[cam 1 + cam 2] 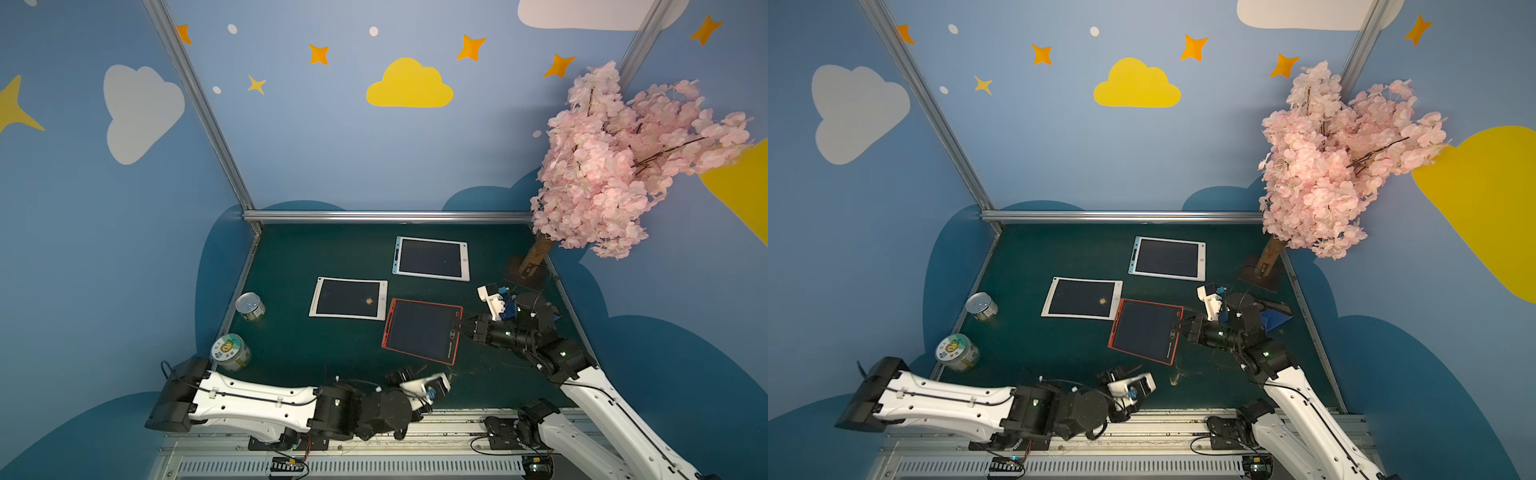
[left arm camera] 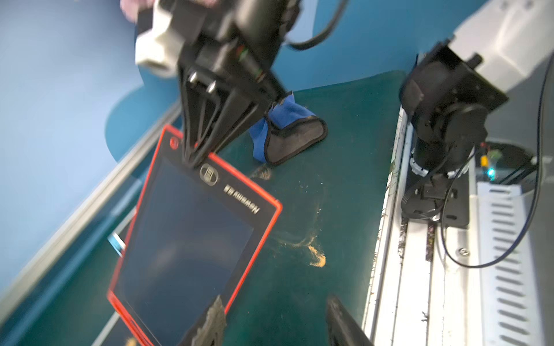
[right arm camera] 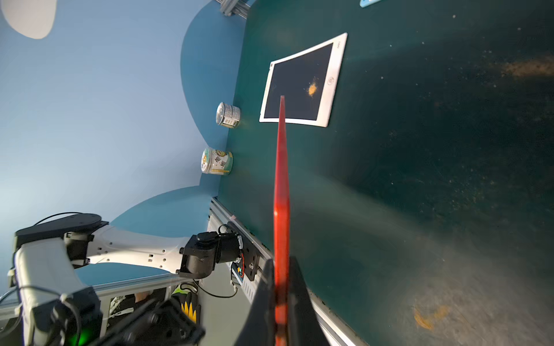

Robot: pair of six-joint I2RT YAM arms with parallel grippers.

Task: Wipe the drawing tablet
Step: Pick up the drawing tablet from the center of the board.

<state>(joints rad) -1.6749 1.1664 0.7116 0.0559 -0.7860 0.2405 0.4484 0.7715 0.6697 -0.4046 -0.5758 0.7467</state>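
Note:
The red-framed drawing tablet point(image 1: 422, 330) point(image 1: 1146, 330) lies tilted near the mat's middle, its dark screen up. My right gripper point(image 1: 460, 326) point(image 3: 281, 263) is shut on its right edge; that view shows the tablet point(image 3: 281, 179) edge-on between the fingers. In the left wrist view the same tablet point(image 2: 186, 233) slopes toward me. My left gripper point(image 2: 275, 326) point(image 1: 397, 376) hovers open over the mat by the tablet's near corner, nothing between its fingers. A blue cloth point(image 2: 287, 131) point(image 1: 1277, 320) sits crumpled behind the right wrist.
A white tablet point(image 1: 349, 298) with an orange smear point(image 1: 368, 301) lies left of the red one, a light-blue-edged tablet point(image 1: 431, 258) farther back. Orange powder point(image 2: 316, 257) marks the mat. Two cans point(image 1: 250, 306) point(image 1: 230, 352) stand at the left edge. A pink blossom tree point(image 1: 536, 257) stands back right.

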